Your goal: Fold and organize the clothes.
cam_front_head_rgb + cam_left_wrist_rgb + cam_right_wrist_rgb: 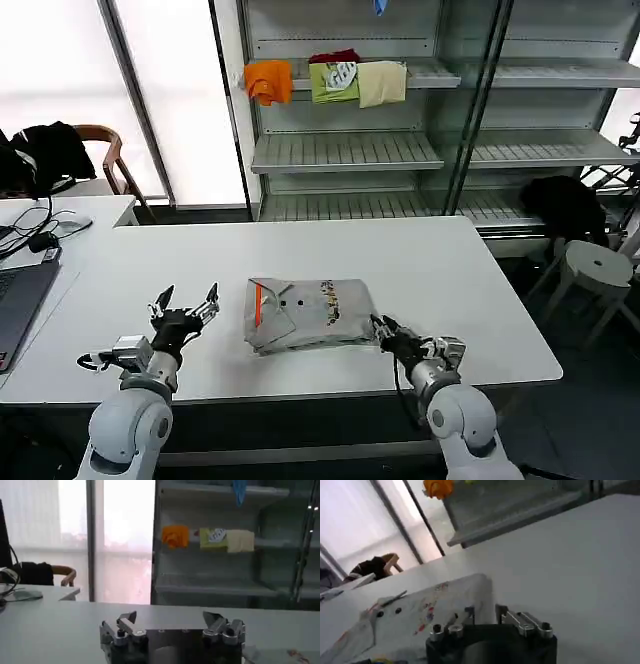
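- At lower centre of the head view, on the white table: a folded grey shirt is lying flat, its orange collar stripe facing frame left and its small multicoloured print sitting right of centre.
- Lower left of that view: the left gripper is hovering over bare table just beside the shirt, apart from it, its fingers spreading wide with nothing between them.
- Lower right: the right gripper is sitting at the shirt's lower right corner; it is open, not pinching the cloth.
- Top centre: orange, green and cream cloths are hanging over a shelf edge.
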Robot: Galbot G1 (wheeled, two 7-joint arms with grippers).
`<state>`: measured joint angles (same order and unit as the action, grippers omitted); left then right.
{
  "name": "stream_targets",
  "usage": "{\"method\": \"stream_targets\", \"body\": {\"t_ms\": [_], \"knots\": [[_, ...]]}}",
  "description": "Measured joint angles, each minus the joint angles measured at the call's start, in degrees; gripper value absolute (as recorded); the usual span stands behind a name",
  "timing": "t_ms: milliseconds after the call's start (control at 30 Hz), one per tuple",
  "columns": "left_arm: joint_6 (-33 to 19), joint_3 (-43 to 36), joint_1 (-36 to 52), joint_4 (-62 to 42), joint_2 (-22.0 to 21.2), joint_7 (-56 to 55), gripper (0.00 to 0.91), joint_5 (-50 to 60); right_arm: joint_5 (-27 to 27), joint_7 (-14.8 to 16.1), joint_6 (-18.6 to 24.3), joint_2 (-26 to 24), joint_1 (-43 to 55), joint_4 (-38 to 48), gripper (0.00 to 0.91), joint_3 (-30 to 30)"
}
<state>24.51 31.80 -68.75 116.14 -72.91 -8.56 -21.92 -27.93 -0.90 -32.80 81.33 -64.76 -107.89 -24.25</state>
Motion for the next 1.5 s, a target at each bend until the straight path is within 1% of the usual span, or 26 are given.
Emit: {"method": "stream_targets", "body": {"t_ms": [100, 267, 367, 433, 600, 833, 1233, 1500], "knots": [[-0.7, -0.13, -0.19, -0.43, -0.01, 0.28, 0.907, 0.04, 5.1, 1.38, 0.8, -0.96, -1.02, -1.62, 0.907, -0.09], [-2.6, -0.05, -0.57, -1.36, 0.41, 0.61, 0.907, 0.36, 13.64, 2.11, 3.41, -2.88, -3.08, -4.75, 0.907, -1.13], [-3.97, 0.16, -0.94, -2.3, 0.72, 0.95, 0.907, 0.48, 16.93, 1.95, 4.92, -4.38, -4.39, -5.66, 0.907, -2.58], [-5.12, 0.27, -1.29, -2.97, 1.01, 1.1, 0.907, 0.61, 18.15, 1.71, 5.56, -5.39, -5.07, -6.09, 0.907, -3.68], [-8.37, 0.68, -2.18, -4.68, 1.8, 2.14, 0.907, 0.66, 19.81, 1.35, 7.11, -7.96, -6.65, -6.79, 0.907, -6.79], [-11.41, 0.84, -2.57, -6.15, 2.14, 3.44, 0.907, -0.3, 20.72, 1.12, 7.54, -9.92, -7.15, -6.85, 0.907, -9.79], [-13.39, 0.23, -2.12, -7.79, 3.82, 3.41, 0.907, -2.73, 22.74, 1.67, 7.65, -10.39, -6.72, -6.22, 0.907, -10.64], [-14.53, 0.12, -1.78, -8.86, 4.5, 3.42, 0.907, -3.24, 23.19, 1.96, 7.25, -10.21, -5.69, -5.72, 0.907, -10.57]]}}
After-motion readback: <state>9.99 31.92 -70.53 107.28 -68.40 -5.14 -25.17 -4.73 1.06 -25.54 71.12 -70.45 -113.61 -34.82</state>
